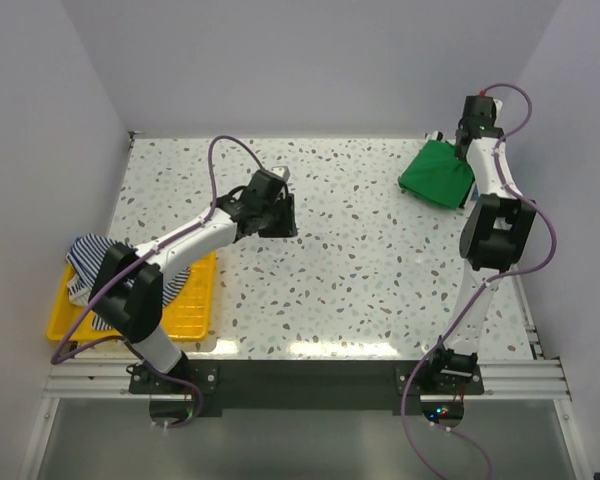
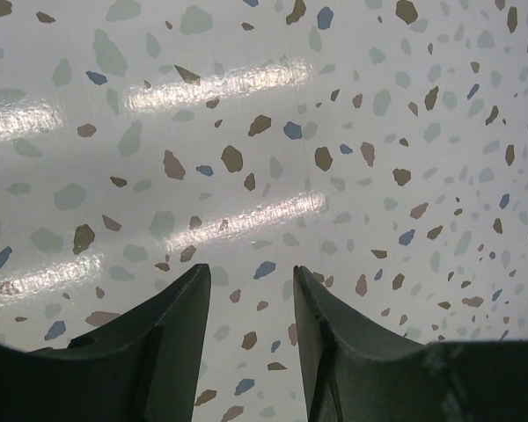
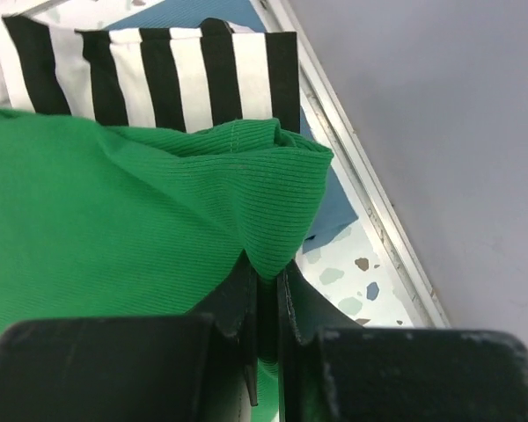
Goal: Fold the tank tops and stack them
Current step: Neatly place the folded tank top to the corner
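The bright green tank top [image 1: 435, 176] lies folded at the far right of the table. My right gripper [image 1: 462, 155] hangs over its right edge. In the right wrist view that gripper [image 3: 266, 271] is shut on a raised fold of the green tank top [image 3: 114, 220]. The navy-and-white striped tank top [image 1: 84, 252] lies crumpled on the far end of the yellow tray, partly under my left arm. My left gripper [image 1: 283, 215] hovers over bare table at centre left. Its jaws [image 2: 251, 272] stand open with only speckled tabletop between them.
The yellow tray [image 1: 195, 300] sits at the near left edge. Under the green top lie a broad black-and-white striped cloth [image 3: 150, 75] and a blue cloth [image 3: 334, 211]. The table's metal side rail [image 3: 370, 202] and the right wall run close beside them.
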{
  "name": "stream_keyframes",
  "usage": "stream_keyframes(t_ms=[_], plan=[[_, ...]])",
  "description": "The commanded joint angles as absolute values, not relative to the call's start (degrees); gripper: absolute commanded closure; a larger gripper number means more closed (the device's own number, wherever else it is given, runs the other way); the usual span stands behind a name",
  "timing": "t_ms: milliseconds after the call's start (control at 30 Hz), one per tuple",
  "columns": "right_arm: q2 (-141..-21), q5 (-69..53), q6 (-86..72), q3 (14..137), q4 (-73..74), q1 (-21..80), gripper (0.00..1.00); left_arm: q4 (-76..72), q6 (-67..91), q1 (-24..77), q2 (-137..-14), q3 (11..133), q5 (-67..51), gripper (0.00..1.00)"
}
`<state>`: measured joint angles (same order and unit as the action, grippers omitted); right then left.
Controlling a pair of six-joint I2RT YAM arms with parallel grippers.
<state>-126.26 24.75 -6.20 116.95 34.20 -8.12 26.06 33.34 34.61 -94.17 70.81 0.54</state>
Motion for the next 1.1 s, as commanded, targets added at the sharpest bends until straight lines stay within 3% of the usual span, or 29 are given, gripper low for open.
stream_keyframes(t_ms=[0,100,133,200,267,467,867,1067], plan=[[-125.24,26.81,-11.68,117.07,33.57,-8.78,0.96,24.08,32.52,34.28,-94.66,70.31,-1.32,0.53],[-125.86,25.84,-14.23,116.28,34.36,-10.10,0.81,24.08,32.52,34.28,-94.75,70.23,-1.41,0.53],[-125.77,25.67,-14.67,116.02,34.45,-10.28,0.68,24.00,32.52,34.28,-94.83,70.22,-1.41,0.53],[-125.51,25.49,-15.64,116.02,34.72,-10.37,0.54,23.91,32.52,34.28,-94.75,70.05,-1.58,0.53],[-124.90,26.01,-16.95,116.63,36.29,-10.46,0.29,23.82,32.61,34.28,-94.83,70.05,-1.67,0.53],[-121.56,26.54,-18.80,115.50,37.97,-10.46,0.23,23.73,32.70,34.28,-94.40,69.96,-1.58,0.53],[-104.69,14.61,-24.95,94.59,29.55,-7.83,0.24,23.03,33.66,34.28,-93.17,69.70,-1.58,0.51],[-94.86,17.40,-26.18,80.17,25.32,8.68,0.23,24.69,38.22,33.75,-87.56,67.42,5.34,0.50]])
